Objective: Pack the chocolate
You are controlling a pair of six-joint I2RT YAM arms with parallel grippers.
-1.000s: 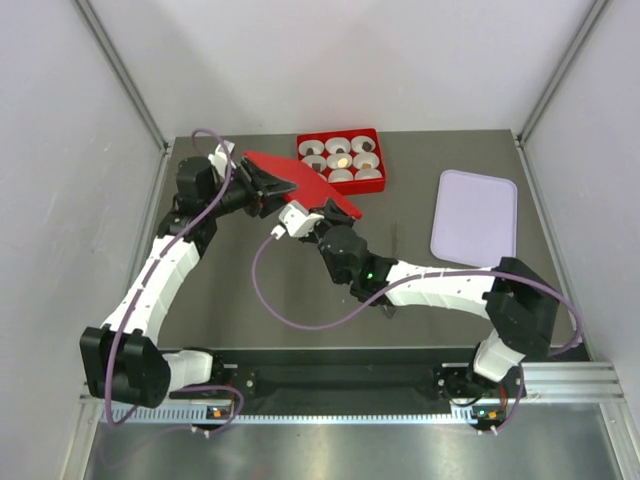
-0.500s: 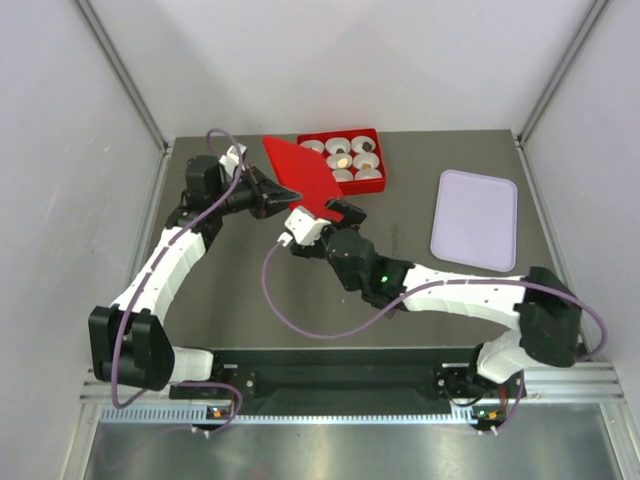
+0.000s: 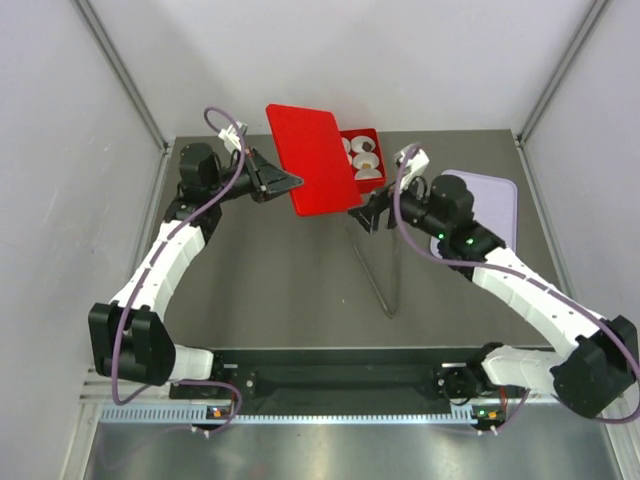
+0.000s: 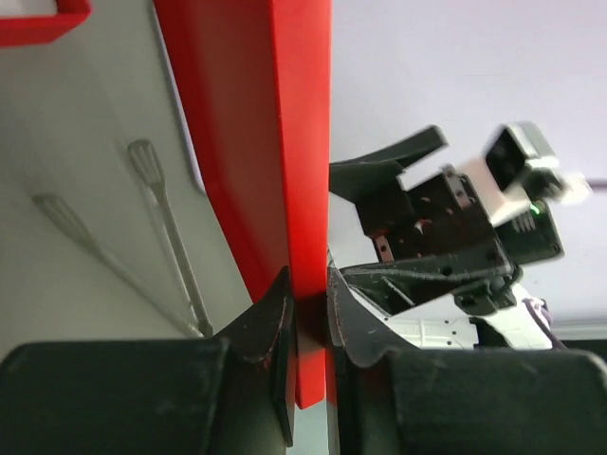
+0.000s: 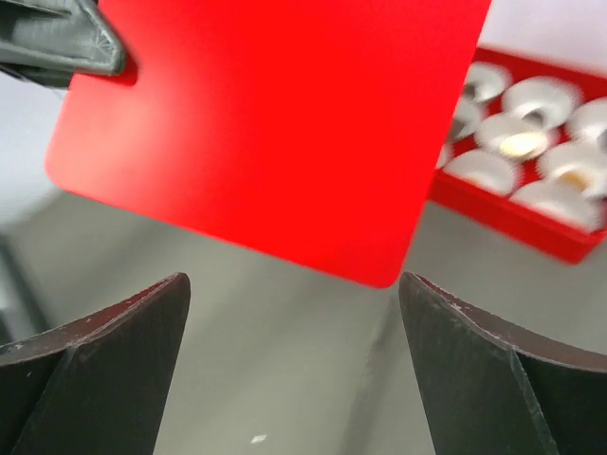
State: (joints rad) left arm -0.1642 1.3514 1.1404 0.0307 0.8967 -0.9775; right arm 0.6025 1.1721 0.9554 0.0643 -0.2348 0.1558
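Note:
My left gripper [image 3: 292, 181] [image 4: 308, 284] is shut on the edge of a flat red lid [image 3: 312, 158] [image 4: 285, 142] and holds it tilted in the air, in front of the red box [image 3: 379, 152]. The lid hides the box's left part. In the right wrist view the box [image 5: 517, 224] holds white fluted paper cups, some with chocolate in them: a tan piece [image 5: 523, 144], another tan one [image 5: 576, 177] and a dark one [image 5: 535, 118]. My right gripper [image 3: 362, 213] [image 5: 294, 284] stands open and empty just right of the lid [image 5: 275, 114], apart from it.
A lilac tray [image 3: 495, 215] lies at the right of the table, partly under my right arm. White walls close in the left, back and right sides.
The right gripper has let go of the lid, opened wide and swung back to the right. The left gripper has closed on the lid and raised it up and back over the box.

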